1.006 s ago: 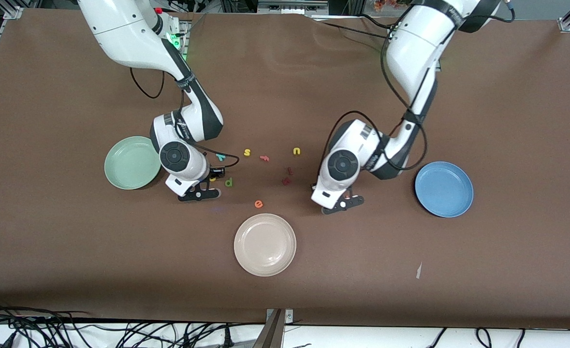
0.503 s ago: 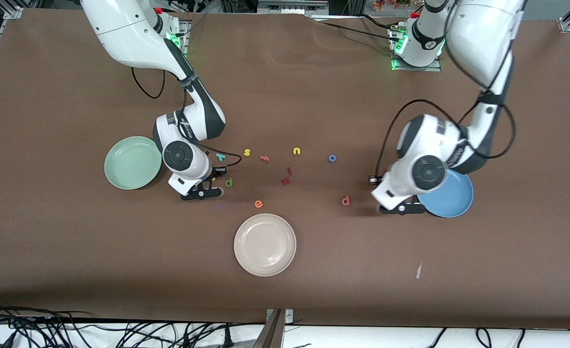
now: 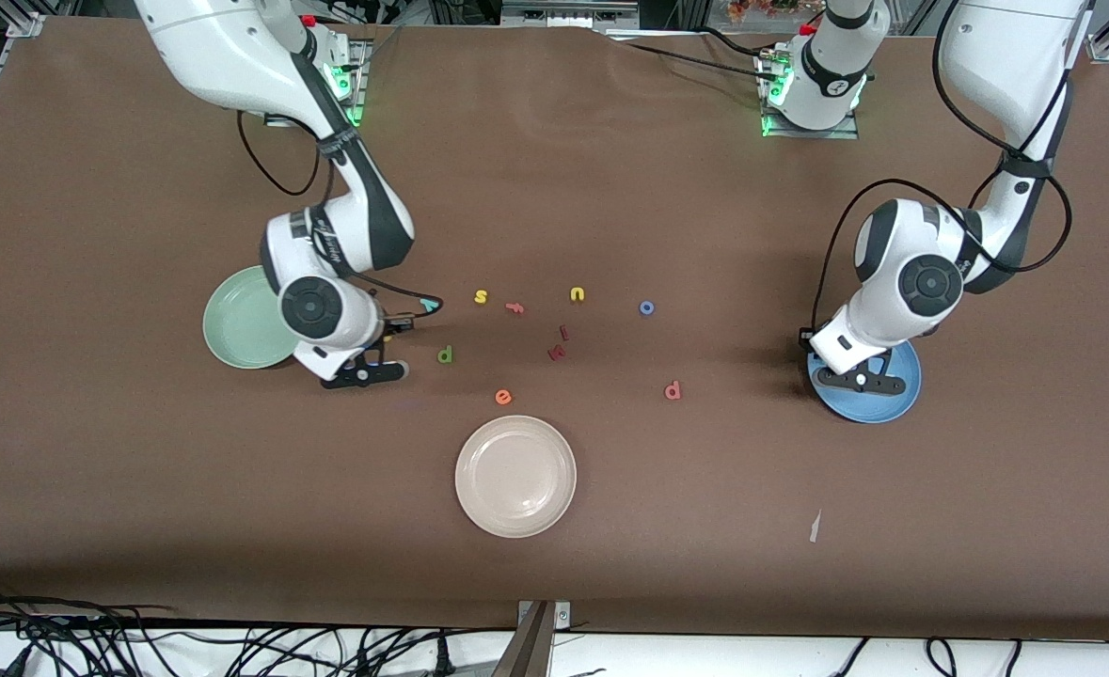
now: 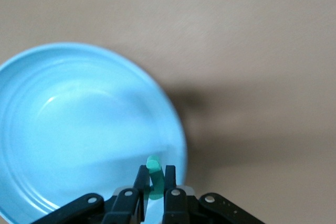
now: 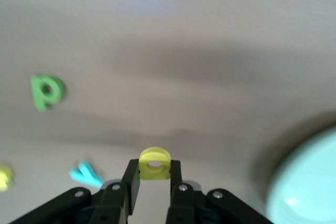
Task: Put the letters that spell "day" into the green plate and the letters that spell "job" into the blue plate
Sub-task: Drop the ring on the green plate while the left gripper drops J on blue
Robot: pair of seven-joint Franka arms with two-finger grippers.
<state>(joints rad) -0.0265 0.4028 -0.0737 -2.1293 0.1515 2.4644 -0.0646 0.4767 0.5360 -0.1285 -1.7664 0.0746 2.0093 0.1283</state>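
Left claw [image 4: 155, 182] pinches the teal "j" [image 4: 153, 171] over the blue plate [image 4: 63, 129]; right claw [image 5: 154, 179] clamps the yellow "a" [image 5: 154, 163].

Nothing printed is showing legibly; only loose foam letters are lying on the worktop [image 3: 705, 527], among them s [image 3: 481, 297], u [image 3: 578, 294], e [image 3: 503, 397].

Yellow "a" [image 5: 154, 163] and teal "j" [image 4: 154, 174] lifted off the counter; green "d" [image 3: 445, 354], teal "y" [image 3: 431, 304], blue "o" [image 3: 646, 307], salmon "d" [image 3: 673, 390] lying flat between green plate [image 3: 234, 329] and blue plate [image 3: 893, 402].
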